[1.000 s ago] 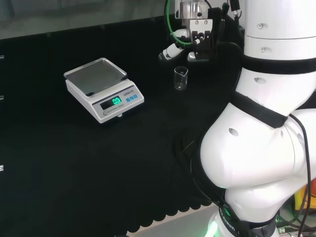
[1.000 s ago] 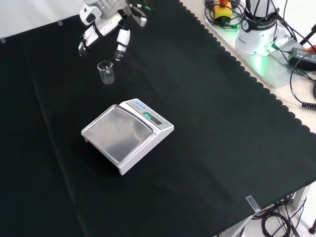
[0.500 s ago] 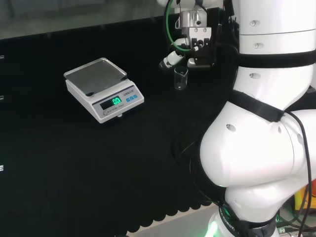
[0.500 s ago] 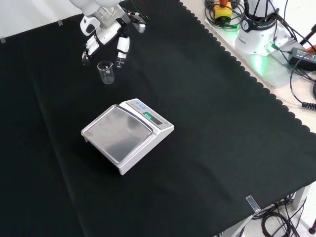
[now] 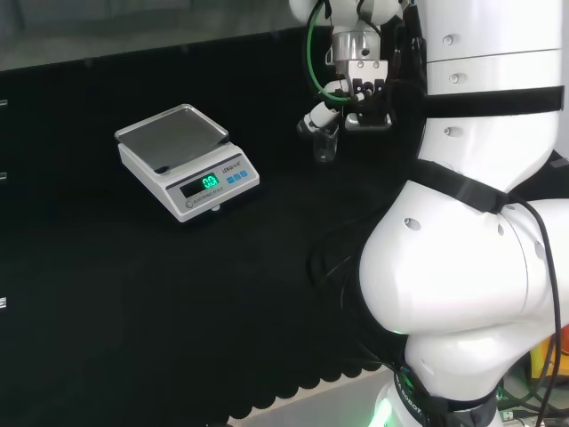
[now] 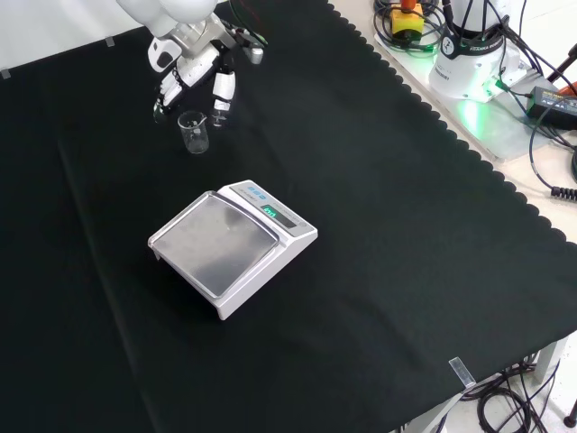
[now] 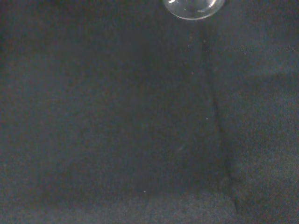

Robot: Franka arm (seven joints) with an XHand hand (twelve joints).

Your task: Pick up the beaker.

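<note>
Black cloth covers the bench. From the front, a small clear glass beaker is seen upright at about 11 o'clock from the white digital scale with a steel pan. Above it, the black and white hand is spread, fingers straddling the rim, nothing gripped. Contact cannot be judged in the head view. At the wrist, a round glass rim is shown.

In the front view, the beaker stands upright on the cloth, beyond the scale and apart from it. The hand hangs just above and behind the beaker, its fingers flanking the rim.
</note>
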